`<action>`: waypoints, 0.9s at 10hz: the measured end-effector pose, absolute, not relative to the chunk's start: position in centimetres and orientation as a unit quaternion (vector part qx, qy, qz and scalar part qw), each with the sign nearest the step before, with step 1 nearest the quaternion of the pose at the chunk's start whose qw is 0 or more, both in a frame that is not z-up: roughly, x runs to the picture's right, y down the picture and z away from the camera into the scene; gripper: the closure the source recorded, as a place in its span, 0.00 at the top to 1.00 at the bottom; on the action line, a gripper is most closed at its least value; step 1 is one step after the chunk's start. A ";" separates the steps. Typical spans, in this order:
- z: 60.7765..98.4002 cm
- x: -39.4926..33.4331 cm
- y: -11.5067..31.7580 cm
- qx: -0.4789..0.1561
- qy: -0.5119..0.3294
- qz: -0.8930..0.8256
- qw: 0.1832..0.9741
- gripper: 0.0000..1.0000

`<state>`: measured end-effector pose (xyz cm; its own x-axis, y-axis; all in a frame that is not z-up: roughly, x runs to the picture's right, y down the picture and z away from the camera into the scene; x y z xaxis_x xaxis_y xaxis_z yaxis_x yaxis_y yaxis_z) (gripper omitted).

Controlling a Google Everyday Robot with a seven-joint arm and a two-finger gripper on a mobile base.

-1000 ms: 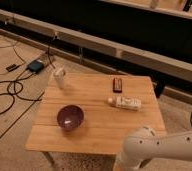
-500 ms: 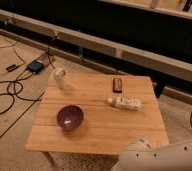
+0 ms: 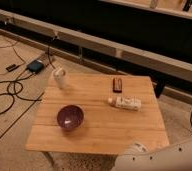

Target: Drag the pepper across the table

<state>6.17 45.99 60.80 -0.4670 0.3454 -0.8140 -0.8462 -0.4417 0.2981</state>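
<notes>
The light-wood table (image 3: 96,132) fills the middle. A white arm (image 3: 161,156) crosses its near right corner, cut off by the frame. The gripper is out of view, so its grip cannot be told. On the table sit a purple bowl (image 3: 70,117) near-left, a white bottle (image 3: 126,103) lying right of centre and a pale cup (image 3: 60,78) far-left. The pepper (image 3: 117,84), apparently the blurred slim dark-red thing, lies toward the far edge.
</notes>
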 end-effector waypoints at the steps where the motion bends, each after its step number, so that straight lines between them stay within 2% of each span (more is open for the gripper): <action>1: 60.8 6.1 46.0 -0.345 0.363 0.776 0.385 0.75; 7: 60.8 6.2 45.9 -0.344 0.362 0.776 0.385 0.75; 9: 61.0 7.2 44.2 -0.327 0.357 0.781 0.395 0.75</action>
